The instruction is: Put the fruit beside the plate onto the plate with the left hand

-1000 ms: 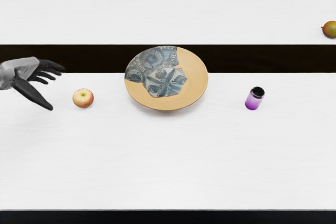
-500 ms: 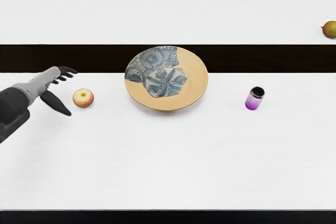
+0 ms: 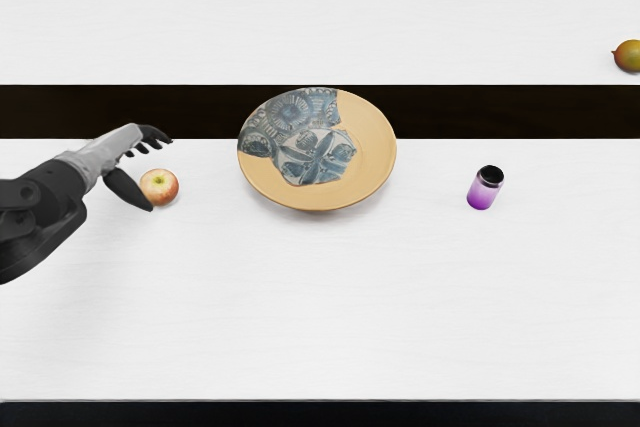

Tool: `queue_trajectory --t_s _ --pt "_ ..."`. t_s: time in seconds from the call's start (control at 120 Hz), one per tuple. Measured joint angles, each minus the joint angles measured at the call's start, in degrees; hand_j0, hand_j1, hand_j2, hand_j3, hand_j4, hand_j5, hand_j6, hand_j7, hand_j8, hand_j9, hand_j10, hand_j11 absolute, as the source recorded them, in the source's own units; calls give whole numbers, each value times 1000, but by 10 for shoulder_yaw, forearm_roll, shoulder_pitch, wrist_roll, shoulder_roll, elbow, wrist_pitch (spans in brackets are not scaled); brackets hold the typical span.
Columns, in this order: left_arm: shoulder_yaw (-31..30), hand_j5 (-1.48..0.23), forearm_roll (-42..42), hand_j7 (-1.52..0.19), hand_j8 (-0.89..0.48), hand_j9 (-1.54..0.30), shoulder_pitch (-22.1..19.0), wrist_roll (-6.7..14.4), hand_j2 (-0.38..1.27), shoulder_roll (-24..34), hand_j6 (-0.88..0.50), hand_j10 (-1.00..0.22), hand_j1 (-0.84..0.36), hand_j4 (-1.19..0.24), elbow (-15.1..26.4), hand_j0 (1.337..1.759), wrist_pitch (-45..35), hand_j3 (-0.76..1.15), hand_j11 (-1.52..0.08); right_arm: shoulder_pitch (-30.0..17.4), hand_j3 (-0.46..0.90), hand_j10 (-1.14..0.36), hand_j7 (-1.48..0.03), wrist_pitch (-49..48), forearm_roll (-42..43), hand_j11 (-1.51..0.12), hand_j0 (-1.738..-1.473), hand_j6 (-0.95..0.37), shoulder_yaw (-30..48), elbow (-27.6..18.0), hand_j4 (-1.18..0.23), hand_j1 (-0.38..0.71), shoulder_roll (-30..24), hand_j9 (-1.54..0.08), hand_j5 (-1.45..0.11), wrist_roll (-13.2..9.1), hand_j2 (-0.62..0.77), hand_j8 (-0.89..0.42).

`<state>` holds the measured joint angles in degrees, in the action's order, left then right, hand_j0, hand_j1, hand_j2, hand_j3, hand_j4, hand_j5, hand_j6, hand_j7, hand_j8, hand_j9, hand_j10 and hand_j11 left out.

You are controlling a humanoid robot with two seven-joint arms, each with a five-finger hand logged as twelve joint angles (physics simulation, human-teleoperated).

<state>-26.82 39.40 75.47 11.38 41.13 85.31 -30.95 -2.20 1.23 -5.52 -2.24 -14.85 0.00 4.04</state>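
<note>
Beside the one apple (image 3: 158, 187), left of the one plate (image 3: 372, 162), the left hand (image 3: 128, 155) is spread wide

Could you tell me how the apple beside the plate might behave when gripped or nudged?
The apple is round, so a nudge would probably roll it on the flat table. Its skin looks smooth, so the left robot hand might slip off.

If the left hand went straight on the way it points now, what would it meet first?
Most likely the apple, just right of the open left hand near its thumb; the plate lies beyond. Height above the table is unclear.
</note>
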Motion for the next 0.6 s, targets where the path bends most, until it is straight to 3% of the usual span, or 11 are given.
queue_trajectory --t_s 0.142,0.4,0.6 --pt "-11 -444 -2 -444 -343 -444 2 0 71 -1 -343 -343 -58 -343 6 1658 2 0 -443 0 0 -33 -43 0 0 -43 -1658 -33 0 0 -33 -310 0 -43 -43 0 -7 -33" --pt "-29 -650 -2 -655 -506 -654 6 1 105 -7 -467 -505 -252 -508 5 1658 3 0 -654 0 0 -33 -42 0 0 -42 -1658 -33 0 0 -33 -310 0 -42 -42 0 -7 -33" --pt "-35 -747 1 -771 -495 -780 7 6 312 -16 -431 -589 -326 -542 0 1655 2 0 -779 0 0 -33 -43 0 0 -43 -1658 -33 0 0 -33 -310 0 -43 -43 0 -7 -33"
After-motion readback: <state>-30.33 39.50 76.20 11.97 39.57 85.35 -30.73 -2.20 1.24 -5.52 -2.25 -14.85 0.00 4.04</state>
